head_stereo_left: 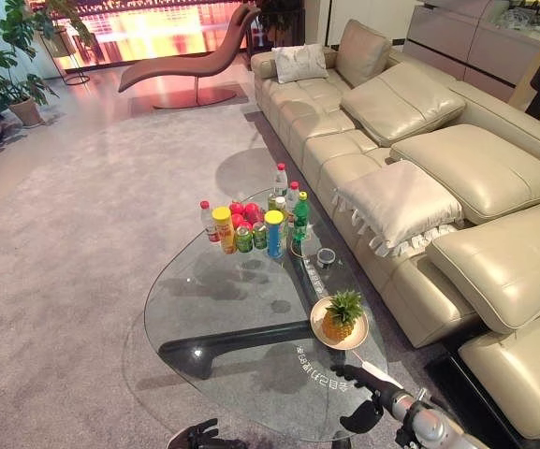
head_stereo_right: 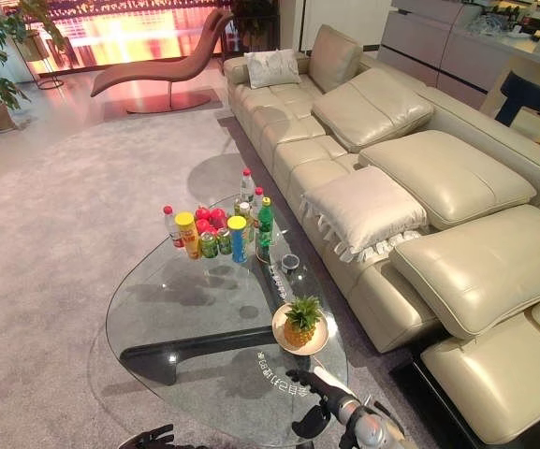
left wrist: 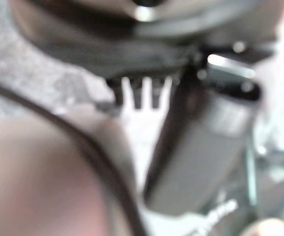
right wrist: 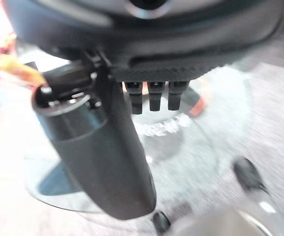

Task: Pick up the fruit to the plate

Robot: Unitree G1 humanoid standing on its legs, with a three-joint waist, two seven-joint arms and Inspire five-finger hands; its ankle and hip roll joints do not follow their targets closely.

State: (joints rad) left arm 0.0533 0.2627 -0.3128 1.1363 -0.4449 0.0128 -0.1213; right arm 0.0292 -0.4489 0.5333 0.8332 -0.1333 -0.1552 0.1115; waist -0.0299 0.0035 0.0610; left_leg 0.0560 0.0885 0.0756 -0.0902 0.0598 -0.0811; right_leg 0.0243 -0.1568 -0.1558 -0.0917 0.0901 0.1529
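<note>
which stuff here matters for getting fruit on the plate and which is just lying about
Job:
- pineapple, already on the plate
- red fruit among the bottles
- right hand, low over the near table edge

Lying about:
- bottles and cans
- sofa
- lounge chair

Pineapple (head_stereo_left: 342, 315) on plate (head_stereo_left: 357, 339) at glass table's (head_stereo_left: 213, 374) right edge, bottles (head_stereo_left: 255, 220) behind, sofa (head_stereo_left: 419, 187) right.

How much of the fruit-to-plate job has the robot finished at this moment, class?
Done: a pineapple already sits on the plate at the glass table's near right edge. In hand: nothing; the right hand, fingers relaxed, hovers beside the plate, the left hand is low. Left: the red fruit among the bottles.
</note>
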